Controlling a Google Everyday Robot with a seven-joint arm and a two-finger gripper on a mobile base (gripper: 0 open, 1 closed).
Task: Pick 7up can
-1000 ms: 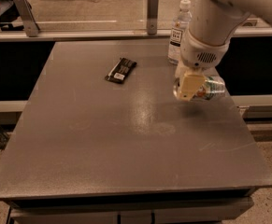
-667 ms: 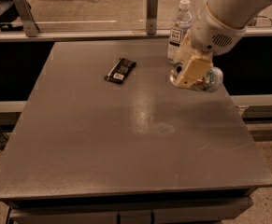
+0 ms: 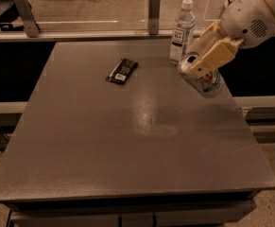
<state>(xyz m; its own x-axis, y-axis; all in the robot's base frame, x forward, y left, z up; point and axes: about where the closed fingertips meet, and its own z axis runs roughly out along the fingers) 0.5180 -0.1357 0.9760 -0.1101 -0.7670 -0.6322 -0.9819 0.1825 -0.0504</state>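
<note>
The 7up can (image 3: 207,81), white and silver with a green band, is tilted with its silver top toward the upper left, held above the right side of the grey table (image 3: 127,141). My gripper (image 3: 204,56) comes in from the upper right on a white arm, and its tan fingers (image 3: 211,58) are shut on the can's upper part. The can is off the table surface, just right of the water bottle.
A clear plastic water bottle (image 3: 182,31) with a white cap stands at the table's back right, close to the can. A dark flat snack packet (image 3: 122,70) lies at the back centre-left. A glass barrier with metal posts (image 3: 154,6) runs behind the table.
My gripper has lifted the can up, away from the table surface. The can has turned more upright with the gripper. The bottle and packet have not moved.
</note>
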